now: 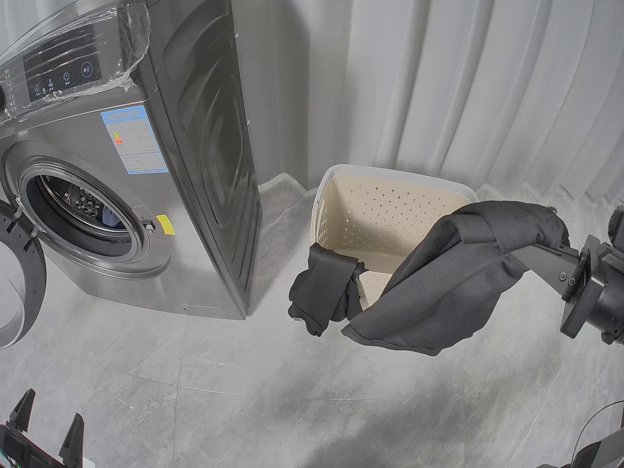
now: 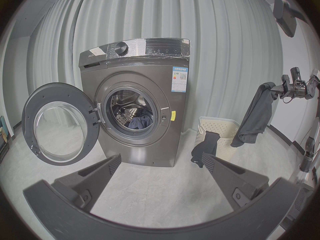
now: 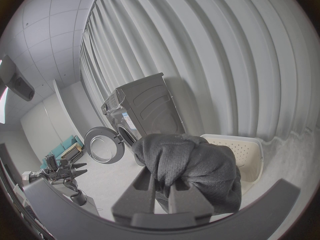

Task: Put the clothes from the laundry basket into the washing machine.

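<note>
- Clothes are seen in three places in the head view. A grey garment [image 1: 448, 281] is hung from the right gripper [image 1: 528, 249], above the basket [image 1: 396, 175]. A black garment [image 1: 325, 287] is draped over the basket's near rim, partly outside it. A blue garment [image 1: 112, 218] is seen inside the drum [image 1: 71, 199] of the washer [image 1: 195, 131].
- The door [image 1: 26, 274] is swung wide open. The left gripper [image 1: 49, 420] is held low, well apart from the washer, with its fingers spread and nothing between them.
- In the left wrist view, the blue garment is seen at the bottom of the drum, so at least one piece is judged to be loaded. The grey garment is hung well to the side of the washer and is not yet brought to the opening.
- In the right wrist view, the right gripper's fingers are clamped on a bunched fold of the grey garment. The basket is seen just behind it and the washer farther off.
- The task is judged partly done: one piece is loaded, one is held and has to be carried to the drum, and one is waiting on the rim. Part of the basket's floor is hidden by the grey garment.
</note>
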Controlling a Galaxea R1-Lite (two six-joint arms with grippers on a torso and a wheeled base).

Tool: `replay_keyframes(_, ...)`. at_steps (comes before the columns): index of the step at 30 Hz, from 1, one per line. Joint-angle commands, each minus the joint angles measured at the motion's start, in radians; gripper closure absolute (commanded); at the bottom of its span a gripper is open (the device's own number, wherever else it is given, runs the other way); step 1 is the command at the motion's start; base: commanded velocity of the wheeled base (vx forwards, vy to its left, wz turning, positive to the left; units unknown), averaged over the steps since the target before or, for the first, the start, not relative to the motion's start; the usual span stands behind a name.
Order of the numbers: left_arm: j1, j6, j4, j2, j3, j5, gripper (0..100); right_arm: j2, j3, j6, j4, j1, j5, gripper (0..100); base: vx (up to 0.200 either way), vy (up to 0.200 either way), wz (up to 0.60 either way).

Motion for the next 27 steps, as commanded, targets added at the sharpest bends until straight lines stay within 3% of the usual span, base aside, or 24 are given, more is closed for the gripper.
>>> replay_keyframes(1, -0.001, 0.0, 0.0, -0.016, 0.016, 0.0, 0, 0.007, 0.002, -0.001, -0.009, 0.001, 0.004, 100, 0.0, 0.2, 0.0)
replay_keyframes(19, -0.001, -0.005, 0.0, -0.015, 0.016, 0.002, 0, 0.018, 0.004, 0.005, -0.009, 0.003, 0.005, 100, 0.0, 0.2, 0.0)
replay_keyframes(27, -0.001, -0.01, 0.0, -0.015, 0.016, 0.003, 0, 0.026, 0.007, 0.001, -0.012, 0.046, 0.007, 100, 0.0, 0.2, 0.0)
